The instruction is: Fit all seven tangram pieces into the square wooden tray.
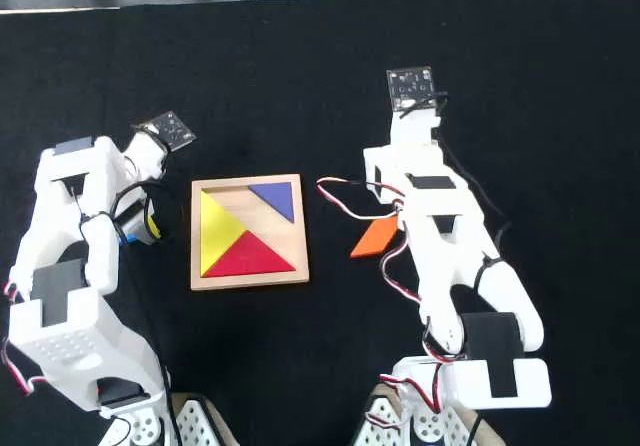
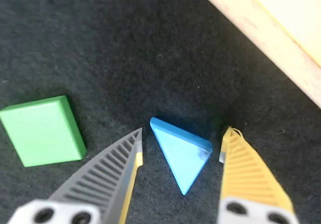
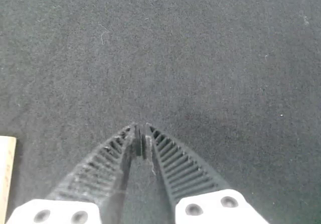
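Item 1: square wooden tray (image 1: 249, 282), flat on the black table (image 1: 300, 86) between the two arms. It contained a yellow triangle (image 1: 218, 231), a red triangle (image 1: 250, 256) and a purple piece (image 1: 275, 199); the remaining floor was bare wood.

Item 2: orange piece (image 1: 375, 236), on the table right of the tray, partly under the right arm.

Item 3: blue triangle (image 2: 179, 156), on the cloth near the tray's edge, with a green piece (image 2: 42, 130) lying apart from it.

Item 4: left gripper (image 2: 183, 132), spread wide, one finger either side of the blue triangle, gripping nothing.

Item 5: right gripper (image 3: 141, 133), fingertips pressed together, holding nothing, over bare cloth.
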Motion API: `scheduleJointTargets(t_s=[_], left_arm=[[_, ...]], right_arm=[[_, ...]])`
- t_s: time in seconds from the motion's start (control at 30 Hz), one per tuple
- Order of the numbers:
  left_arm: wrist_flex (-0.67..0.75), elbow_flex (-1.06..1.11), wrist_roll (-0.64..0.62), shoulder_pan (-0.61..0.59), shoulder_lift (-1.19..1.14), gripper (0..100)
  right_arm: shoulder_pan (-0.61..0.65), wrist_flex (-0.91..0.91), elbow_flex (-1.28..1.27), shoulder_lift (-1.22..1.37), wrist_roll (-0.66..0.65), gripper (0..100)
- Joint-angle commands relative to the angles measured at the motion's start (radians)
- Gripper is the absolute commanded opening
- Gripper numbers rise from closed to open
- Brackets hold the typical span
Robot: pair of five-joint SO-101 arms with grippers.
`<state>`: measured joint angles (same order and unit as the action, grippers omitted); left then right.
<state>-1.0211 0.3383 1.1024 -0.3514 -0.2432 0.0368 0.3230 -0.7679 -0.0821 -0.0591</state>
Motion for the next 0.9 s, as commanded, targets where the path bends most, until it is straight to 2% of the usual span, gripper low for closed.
scheduleJointTargets(t_s=[0.0, 0.27, 0.43, 0.67, 0.87], left_arm=[[-0.006, -0.038, -0.020, 0.010, -0.028, 25], [0.015, -0.039, -0.109, -0.007, -0.054, 25], [0.009, -0.039, -0.120, -0.008, -0.054, 25], [0.006, -0.038, -0.118, -0.016, -0.055, 11], [-0.086, -0.053, -0.118, 0.010, -0.044, 10]], right_arm=[[0.011, -0.023, 0.056, 0.004, -0.011, 2.5], [0.011, -0.023, 0.056, 0.004, -0.011, 2.5], [0.011, -0.023, 0.056, 0.004, -0.011, 2.5], [0.011, -0.023, 0.056, 0.004, -0.011, 2.5], [0.011, -0.023, 0.056, 0.004, -0.011, 2.5]])
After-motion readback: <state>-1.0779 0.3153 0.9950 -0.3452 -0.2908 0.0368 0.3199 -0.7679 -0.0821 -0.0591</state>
